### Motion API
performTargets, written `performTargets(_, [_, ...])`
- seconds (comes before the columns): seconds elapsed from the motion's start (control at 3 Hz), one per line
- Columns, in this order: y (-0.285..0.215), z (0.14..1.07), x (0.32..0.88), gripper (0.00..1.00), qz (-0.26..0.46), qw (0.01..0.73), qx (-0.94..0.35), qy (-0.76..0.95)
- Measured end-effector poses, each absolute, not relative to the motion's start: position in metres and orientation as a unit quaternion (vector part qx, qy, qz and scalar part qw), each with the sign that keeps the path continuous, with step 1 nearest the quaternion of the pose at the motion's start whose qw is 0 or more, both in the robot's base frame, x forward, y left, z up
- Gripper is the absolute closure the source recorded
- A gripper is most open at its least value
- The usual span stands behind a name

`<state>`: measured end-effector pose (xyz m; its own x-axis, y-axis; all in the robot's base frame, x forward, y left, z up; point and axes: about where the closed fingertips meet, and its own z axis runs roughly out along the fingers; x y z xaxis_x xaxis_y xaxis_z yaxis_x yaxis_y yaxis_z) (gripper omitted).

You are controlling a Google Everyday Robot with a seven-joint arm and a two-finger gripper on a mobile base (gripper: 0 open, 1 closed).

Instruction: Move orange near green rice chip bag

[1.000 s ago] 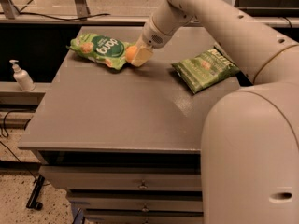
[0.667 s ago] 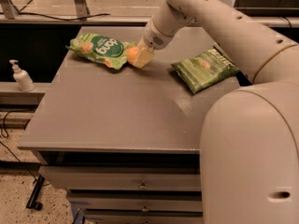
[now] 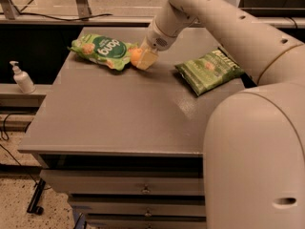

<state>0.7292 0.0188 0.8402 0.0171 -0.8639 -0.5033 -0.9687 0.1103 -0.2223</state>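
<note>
The orange (image 3: pixel 136 56) is a small round fruit at the back of the table, touching the right end of the green rice chip bag (image 3: pixel 101 50). That bag is bright light green with a dark green oval and white letters, and it lies flat at the back left. My gripper (image 3: pixel 142 59) reaches down from the upper right and is opening at the orange, low at the table surface. One pale finger (image 3: pixel 147 60) shows on the orange's right side; the other is hidden behind the fruit.
A darker green speckled chip bag (image 3: pixel 208 71) lies at the table's right side. The grey table (image 3: pixel 124 113) has drawers below. A white pump bottle (image 3: pixel 21 78) stands on a ledge to the left. My arm fills the right of the view.
My gripper and the orange have stayed in place beside the green rice chip bag. The bags have not moved.
</note>
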Motion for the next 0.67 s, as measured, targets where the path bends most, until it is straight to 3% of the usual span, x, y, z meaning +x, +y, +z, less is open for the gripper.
performTargets(0.67, [0.0222, 0.8449, 0.7251, 0.14, 0.097, 0.273, -0.668, 0.685])
